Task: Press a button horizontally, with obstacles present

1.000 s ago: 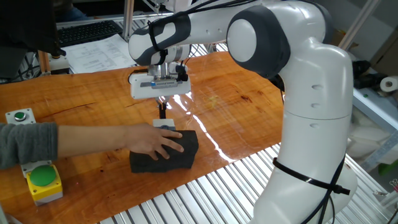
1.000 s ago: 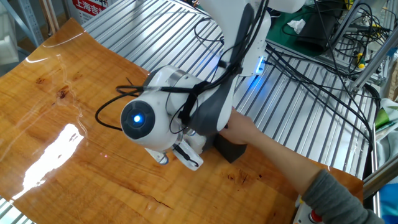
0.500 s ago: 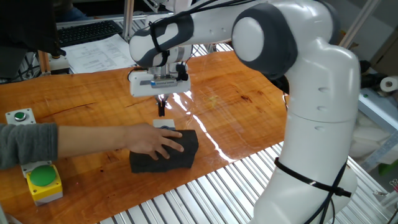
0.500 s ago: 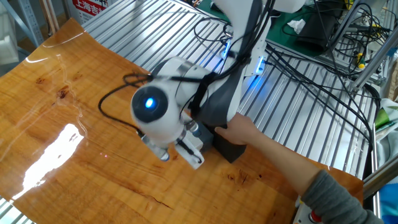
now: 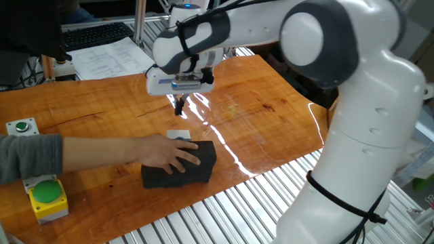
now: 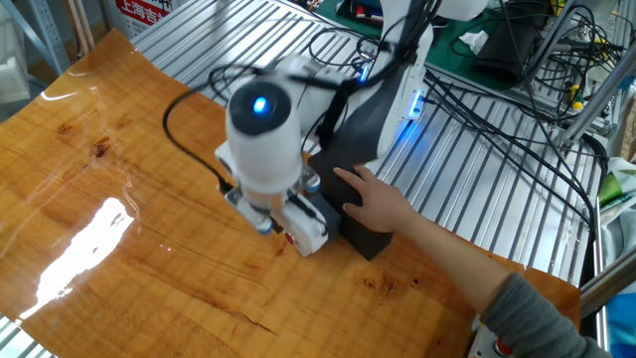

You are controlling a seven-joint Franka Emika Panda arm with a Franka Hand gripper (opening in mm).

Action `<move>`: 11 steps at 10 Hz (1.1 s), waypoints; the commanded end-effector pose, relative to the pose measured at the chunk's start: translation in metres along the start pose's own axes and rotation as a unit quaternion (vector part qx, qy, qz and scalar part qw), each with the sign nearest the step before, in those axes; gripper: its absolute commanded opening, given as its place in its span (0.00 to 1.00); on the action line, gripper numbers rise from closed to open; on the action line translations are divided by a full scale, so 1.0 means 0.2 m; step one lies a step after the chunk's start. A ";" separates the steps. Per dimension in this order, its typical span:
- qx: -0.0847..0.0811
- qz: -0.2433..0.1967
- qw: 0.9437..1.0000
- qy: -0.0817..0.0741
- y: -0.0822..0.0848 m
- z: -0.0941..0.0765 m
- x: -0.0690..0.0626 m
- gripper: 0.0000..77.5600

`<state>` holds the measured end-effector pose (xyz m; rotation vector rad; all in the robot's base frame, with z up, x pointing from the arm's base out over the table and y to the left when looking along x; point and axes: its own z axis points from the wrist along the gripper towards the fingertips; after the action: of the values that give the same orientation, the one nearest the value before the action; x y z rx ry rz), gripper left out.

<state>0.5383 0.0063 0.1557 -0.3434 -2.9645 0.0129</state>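
The button (image 5: 179,136) is a small pale grey-white piece at the far top edge of the black block (image 5: 180,171). A person's hand (image 5: 169,154) rests on the block and holds it in place. My gripper (image 5: 180,108) hangs above the table, behind the button and clear of it. Its dark fingers point down, with the tips together and no gap showing. In the other fixed view the fingertips and the button show beside the wrist. There the hand (image 6: 383,204) lies on the block (image 6: 366,237).
A green button on a yellow box (image 5: 46,196) and one on a grey box (image 5: 22,126) stand at the left near the person's sleeve. Papers and a keyboard (image 5: 95,34) lie behind the table. Metal slats (image 5: 224,210) border its front edge.
My gripper has risen and drawn back from the button, moving slightly right and toward the far side. The hand and the block have stayed put.
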 end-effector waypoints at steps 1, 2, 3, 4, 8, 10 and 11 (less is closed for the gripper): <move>-0.026 -0.015 0.994 -0.105 -0.06 -0.13 0.01 0.00; -0.027 -0.015 0.994 -0.106 -0.06 -0.13 0.01 0.00; -0.032 -0.027 0.991 -0.129 -0.06 -0.18 0.03 0.00; -0.032 -0.033 0.990 -0.133 -0.04 -0.21 0.04 0.00; -0.043 -0.059 0.984 -0.163 -0.02 -0.32 0.04 0.00; -0.050 -0.062 0.983 -0.166 -0.04 -0.36 0.02 0.00; -0.050 -0.062 0.983 -0.165 -0.04 -0.38 0.01 0.00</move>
<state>0.5411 0.0009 0.2253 -0.1841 -3.3138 -0.0937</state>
